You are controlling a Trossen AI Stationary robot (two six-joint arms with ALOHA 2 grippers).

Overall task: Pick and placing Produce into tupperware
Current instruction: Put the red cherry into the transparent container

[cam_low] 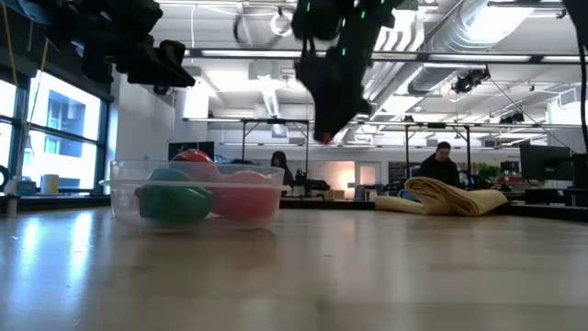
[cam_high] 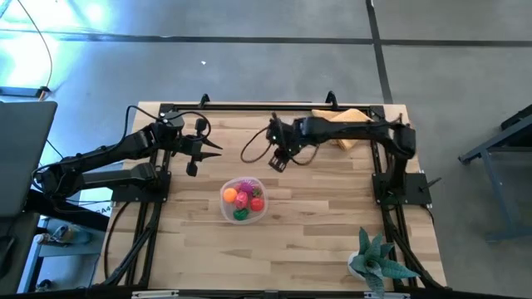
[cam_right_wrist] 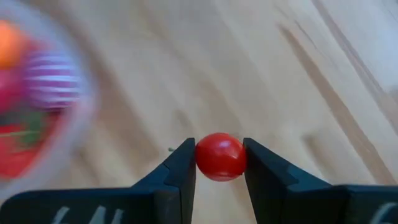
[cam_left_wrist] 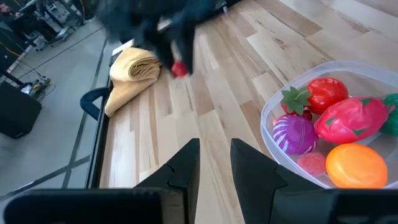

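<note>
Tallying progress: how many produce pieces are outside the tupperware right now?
1: a small red piece clamped in the right gripper, above the table behind the tupperware. None lies loose on the table.

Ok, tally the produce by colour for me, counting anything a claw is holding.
Red: 3, the tomato and large piece in the tupperware, and the small ball in the right claw
Purple: 1
Orange: 1
Pink: 2
Green: 1
Total: 8
</note>
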